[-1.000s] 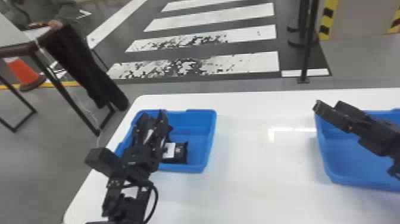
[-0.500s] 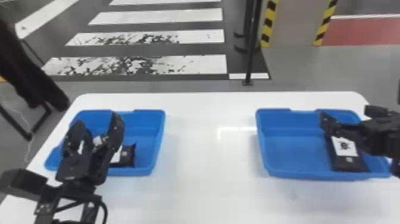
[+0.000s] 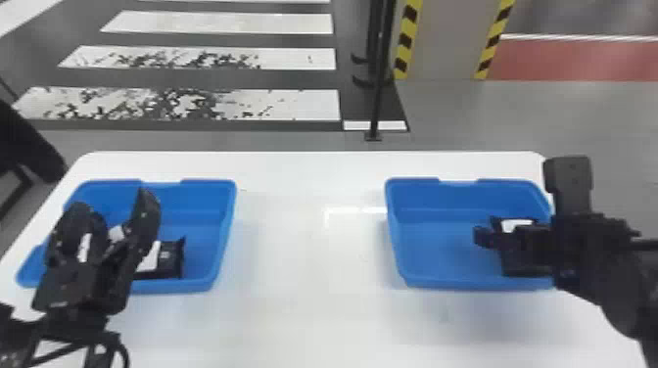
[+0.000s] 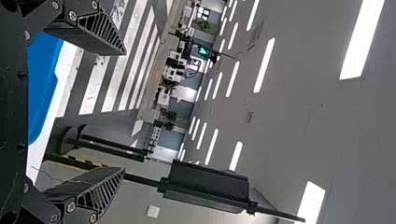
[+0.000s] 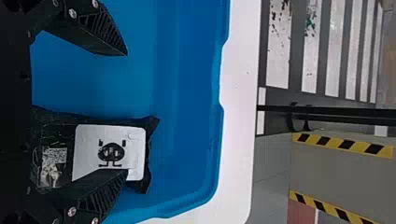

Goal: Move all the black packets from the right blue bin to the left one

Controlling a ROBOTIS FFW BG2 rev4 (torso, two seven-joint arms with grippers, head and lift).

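While the right gripper (image 3: pixel 519 240) hung over the right bin (image 3: pixel 411 283) at 4 o'clock from the head view's centre, its fingers were spread and released. One black packet (image 5: pixel 112 133) with a white label lay flat in that bin, between 3 and 4 o'clock from the bin's centre. Per the right wrist view, one finger of the right gripper (image 5: pixel 126 113) overlapped the label's edge; contact could not be determined. The other finger stood apart over bare blue plastic.

The left gripper (image 3: pixel 112 205) was located at 9 o'clock, above the left bin (image 3: pixel 223 235), fingers likewise spread and released. A second black packet (image 3: pixel 169 259) rested inside the left bin, at 4 o'clock from its centre. White patches showed behind the left gripper; their nature could not be determined.

Obstructions: the facing side walls of both bins, plus a stretch of white table (image 3: pixel 313 274), separated the two packets. The right gripper and its arm covered part of the right bin's 3 o'clock end.

Surroundings beyond the table: a striped crossing (image 3: pixel 274 105) between 10 and 11 o'clock, a thin black post (image 3: pixel 377 98) at 1 o'clock, a pillar (image 3: pixel 445 39) with yellow-and-black edges between 1 and 2 o'clock, and red flooring (image 3: pixel 577 58) at 2 o'clock.
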